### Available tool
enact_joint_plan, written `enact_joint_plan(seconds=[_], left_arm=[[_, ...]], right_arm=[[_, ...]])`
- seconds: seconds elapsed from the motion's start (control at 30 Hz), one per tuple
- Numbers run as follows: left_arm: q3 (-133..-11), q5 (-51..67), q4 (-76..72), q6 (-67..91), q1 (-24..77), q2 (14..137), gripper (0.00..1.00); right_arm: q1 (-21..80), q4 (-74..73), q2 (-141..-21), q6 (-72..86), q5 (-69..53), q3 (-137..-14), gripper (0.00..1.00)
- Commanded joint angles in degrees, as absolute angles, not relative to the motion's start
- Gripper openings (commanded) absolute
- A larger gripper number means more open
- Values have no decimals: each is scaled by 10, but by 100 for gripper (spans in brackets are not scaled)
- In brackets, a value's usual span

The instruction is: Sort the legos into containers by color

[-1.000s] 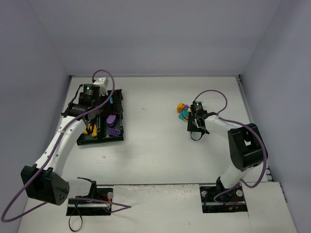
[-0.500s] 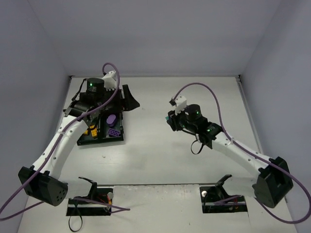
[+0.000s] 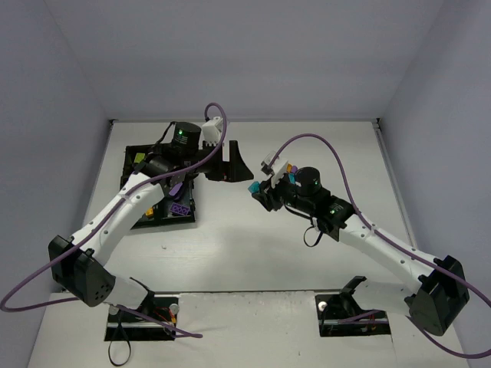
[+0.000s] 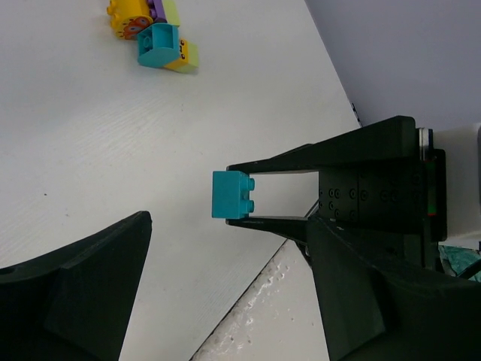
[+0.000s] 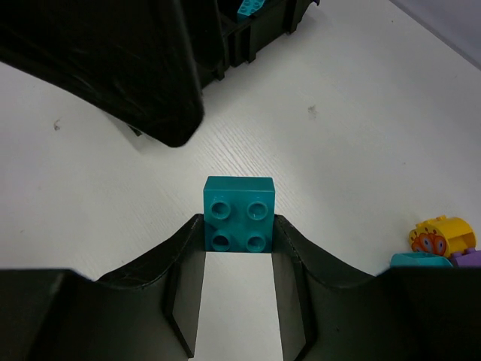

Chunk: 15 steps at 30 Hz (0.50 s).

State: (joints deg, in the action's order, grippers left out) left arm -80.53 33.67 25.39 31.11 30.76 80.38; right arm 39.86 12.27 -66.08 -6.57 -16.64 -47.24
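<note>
My right gripper [image 3: 255,190] is shut on a cyan brick [image 3: 250,187] and holds it above the table's middle. In the right wrist view the brick [image 5: 238,207] sits studs-up between the fingertips of the gripper [image 5: 238,229]. My left gripper [image 3: 219,164] is open and empty, just left of that brick and right of the black tray [image 3: 129,156]. In the left wrist view the gripper [image 4: 225,301] is spread wide, and beyond it the cyan brick [image 4: 229,195] shows in the right gripper's fingers [image 4: 278,167]. Purple pieces [image 3: 177,208] and a yellow-green one [image 3: 140,157] lie in the tray.
A small pile of loose bricks [image 3: 291,168], orange, cyan, purple and yellow-green, lies behind the right gripper; it also shows in the left wrist view [image 4: 154,30] and the right wrist view [image 5: 443,237]. The tray's corner [image 5: 263,30] lies ahead of the held brick.
My right gripper has lifted the cyan brick from the pile and carried it left. My left gripper has swung right, from over the tray to beside that brick.
</note>
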Motion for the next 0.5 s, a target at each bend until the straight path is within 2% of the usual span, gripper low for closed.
enact_joint_plan(seconds=[0.0, 0.13, 0.47], left_arm=[[-844, 338, 222, 323, 317, 806, 77], [-846, 340, 224, 327, 326, 820, 69], [-858, 359, 245, 337, 352, 859, 59]], right_arm=[[405, 173, -641, -76, -187, -503, 5], [409, 173, -637, -76, -188, -501, 5], [419, 173, -630, -71, -181, -492, 6]])
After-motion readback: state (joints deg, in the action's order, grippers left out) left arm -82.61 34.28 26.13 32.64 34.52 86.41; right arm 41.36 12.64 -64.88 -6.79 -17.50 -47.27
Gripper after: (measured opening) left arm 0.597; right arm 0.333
